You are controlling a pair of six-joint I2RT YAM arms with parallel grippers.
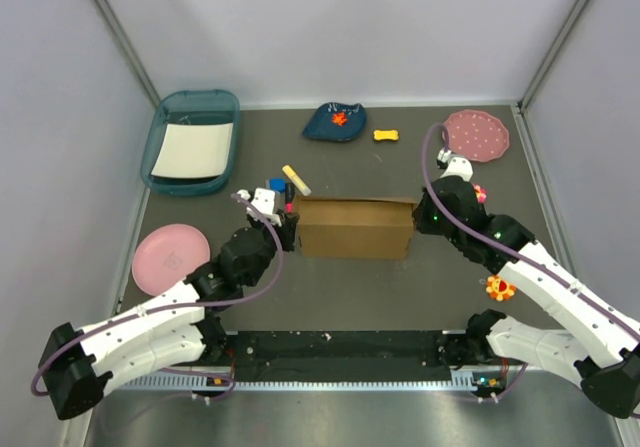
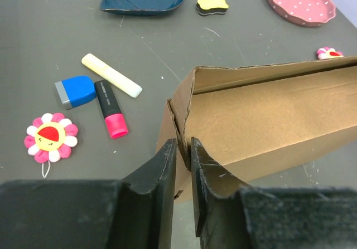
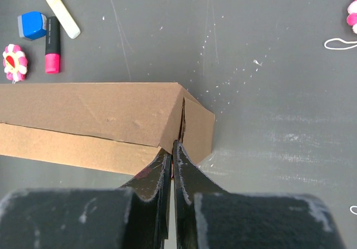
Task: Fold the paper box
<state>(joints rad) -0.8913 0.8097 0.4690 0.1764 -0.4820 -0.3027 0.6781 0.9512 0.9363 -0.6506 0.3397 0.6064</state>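
The paper box point(image 1: 355, 227), a brown corrugated cardboard piece folded into a long low shape, is held up above mid-table. My left gripper point(image 1: 288, 229) is at its left end. In the left wrist view the box's point(image 2: 268, 121) end wall stands between the gripper's point(image 2: 183, 149) fingers, which are slightly apart with a thin gap beside the card. My right gripper point(image 1: 418, 217) is at the right end. There the fingers point(image 3: 174, 149) are pinched shut on the edge of the box's point(image 3: 83, 121) end flap.
Just left of the box lie a yellow highlighter point(image 2: 111, 75), a blue eraser point(image 2: 75, 90), a black-and-pink marker point(image 2: 110, 116) and a flower toy point(image 2: 51, 138). A teal tray point(image 1: 192, 142), a pink plate point(image 1: 170, 257), a dark blue dish point(image 1: 335, 122), a dotted pink plate point(image 1: 476, 135) and an orange flower toy point(image 1: 499, 288) ring the table.
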